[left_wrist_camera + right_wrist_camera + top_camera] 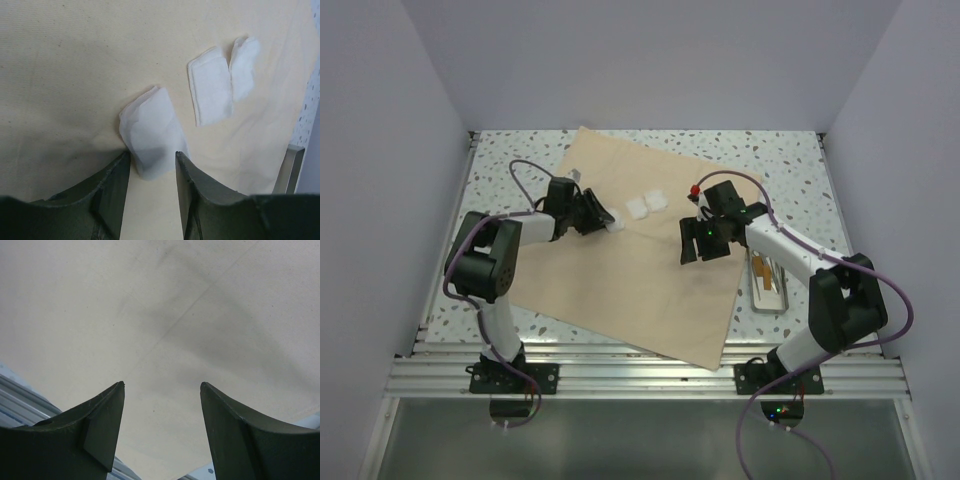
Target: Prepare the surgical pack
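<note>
Left wrist view shows the left end effector (152,156) low over the surgical pack (75,75), a big tan cloth lying flat. Its jaws sit one on each side of the near end of a white gauze square (150,127). They are very close to it, but I cannot tell if they pinch it or only stand beside it. Two other gauze squares (212,92) lie a little further on, side by side.

The job right now looks like setting this gauze down on the cloth near the other two. To do it well, go slowly and stay low. Do not drag the cloth into wrinkles. Spread the jaws all the way before lifting, then go straight up, so the gauze does not cling and ride along.

In the top view, the cloth is spread crooked across the middle of the desk (790,160), with one corner past the near edge. The left arm bends at the elbow and points in toward the middle, tipped down. The right end effector (695,245) hangs over the cloth's right side, jaws spread wide, holding nothing. A metal tray (770,306) sits by the desk's right edge.
</note>
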`<state>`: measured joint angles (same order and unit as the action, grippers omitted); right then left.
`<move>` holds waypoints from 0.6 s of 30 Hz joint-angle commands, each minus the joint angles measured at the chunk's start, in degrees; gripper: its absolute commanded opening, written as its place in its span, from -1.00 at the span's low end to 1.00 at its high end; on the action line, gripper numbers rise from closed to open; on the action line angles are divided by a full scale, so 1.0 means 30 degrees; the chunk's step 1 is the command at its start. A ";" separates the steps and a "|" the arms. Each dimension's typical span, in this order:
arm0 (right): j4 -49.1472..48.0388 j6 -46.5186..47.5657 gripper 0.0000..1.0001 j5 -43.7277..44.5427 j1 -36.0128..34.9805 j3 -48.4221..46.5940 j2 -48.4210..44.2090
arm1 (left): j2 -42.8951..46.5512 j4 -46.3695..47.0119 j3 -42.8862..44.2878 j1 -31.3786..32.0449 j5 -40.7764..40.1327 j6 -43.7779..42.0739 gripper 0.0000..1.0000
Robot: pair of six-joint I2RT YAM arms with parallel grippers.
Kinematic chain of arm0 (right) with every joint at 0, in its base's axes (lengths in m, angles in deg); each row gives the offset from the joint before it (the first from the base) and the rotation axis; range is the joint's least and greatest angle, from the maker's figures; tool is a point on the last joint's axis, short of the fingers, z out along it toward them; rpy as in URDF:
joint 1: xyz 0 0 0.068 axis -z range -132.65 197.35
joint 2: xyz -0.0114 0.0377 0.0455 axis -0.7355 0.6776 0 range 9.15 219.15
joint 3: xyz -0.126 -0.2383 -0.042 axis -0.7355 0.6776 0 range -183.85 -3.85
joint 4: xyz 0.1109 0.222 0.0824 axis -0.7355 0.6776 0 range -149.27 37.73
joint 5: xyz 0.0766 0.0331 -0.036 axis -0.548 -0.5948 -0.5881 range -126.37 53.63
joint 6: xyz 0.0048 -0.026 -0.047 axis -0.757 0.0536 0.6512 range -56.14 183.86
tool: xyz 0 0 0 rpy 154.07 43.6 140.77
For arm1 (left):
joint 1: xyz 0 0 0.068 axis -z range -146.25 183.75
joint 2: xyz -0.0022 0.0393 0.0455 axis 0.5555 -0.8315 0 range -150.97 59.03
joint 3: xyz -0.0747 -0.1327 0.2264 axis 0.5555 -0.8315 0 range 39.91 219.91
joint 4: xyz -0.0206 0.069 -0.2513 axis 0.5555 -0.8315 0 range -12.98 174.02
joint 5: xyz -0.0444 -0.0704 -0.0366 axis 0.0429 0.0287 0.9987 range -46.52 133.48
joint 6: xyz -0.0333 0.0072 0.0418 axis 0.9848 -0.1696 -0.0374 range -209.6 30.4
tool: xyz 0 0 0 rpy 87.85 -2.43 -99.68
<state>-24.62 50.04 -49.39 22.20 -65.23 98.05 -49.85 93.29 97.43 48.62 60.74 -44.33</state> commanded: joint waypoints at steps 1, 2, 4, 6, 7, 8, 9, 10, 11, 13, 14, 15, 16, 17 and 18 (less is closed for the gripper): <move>-0.0301 0.0302 0.32 -0.0056 -0.0143 -0.0661 0.0190 | -0.0883 0.0392 -0.0539 -0.0388 0.0691 0.0551 -0.08; -0.0272 0.0302 0.32 -0.0056 -0.0114 -0.0632 0.0190 | -0.0942 0.0481 -0.0597 -0.0388 0.0693 0.0639 -0.09; -0.0301 0.0273 0.32 -0.0085 -0.0143 -0.0632 0.0161 | -0.1118 0.0452 -0.0627 -0.0388 0.0869 0.0815 -0.11; -0.0301 0.0302 0.32 -0.0114 -0.0114 -0.0632 0.0190 | -0.1207 0.0481 -0.0744 -0.0388 0.0869 0.0962 -0.14; -0.0301 0.0302 0.32 -0.0115 -0.0143 -0.0632 0.0161 | -0.1265 0.0510 -0.0773 -0.0388 0.0869 0.0962 -0.14; -0.0330 0.0302 0.32 -0.0115 -0.0114 -0.0632 0.0161 | -0.1323 0.0627 -0.0832 -0.0388 0.0869 0.1020 -0.14; -0.0331 0.0302 0.32 -0.0115 -0.0114 -0.0632 0.0190 | -0.1382 0.0715 -0.0890 -0.0359 0.0956 0.1079 -0.14; -0.0331 0.0302 0.32 -0.0115 -0.0143 -0.0661 0.0190 | -0.1440 0.0832 -0.0862 -0.0387 0.0986 0.1196 -0.15; -0.0331 0.0302 0.32 -0.0144 -0.0114 -0.0661 0.0190 | -0.1499 0.0891 -0.0891 -0.0388 0.0986 0.1197 -0.15; -0.0331 0.0302 0.32 -0.0144 -0.0143 -0.0632 0.0219 | -0.1558 0.0979 -0.0862 -0.0388 0.0928 0.1313 -0.15; -0.0331 0.0302 0.32 -0.0144 -0.0114 -0.0632 0.0190 | -0.1558 0.1009 -0.0891 -0.0388 0.0957 0.1314 -0.16; -0.0331 0.0302 0.32 -0.0144 -0.0114 -0.0632 0.0248 | -0.1529 0.1067 -0.0891 -0.0388 0.0957 0.1314 -0.17; -0.0331 0.0302 0.32 -0.0173 -0.0114 -0.0661 0.0248 | -0.1529 0.1125 -0.0920 -0.0388 0.0899 0.1285 -0.20; -0.0360 0.0302 0.32 -0.0144 -0.0143 -0.0661 0.0277 | -0.1471 0.1097 -0.0949 -0.0388 0.0782 0.1256 -0.23; -0.0331 0.0302 0.32 -0.0144 -0.0143 -0.0661 0.0249 | -0.1470 0.1126 -0.0950 -0.0388 0.0694 0.1255 -0.26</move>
<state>-24.62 50.04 -49.41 22.11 -65.23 98.18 -51.77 98.52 96.23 47.48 64.28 -40.50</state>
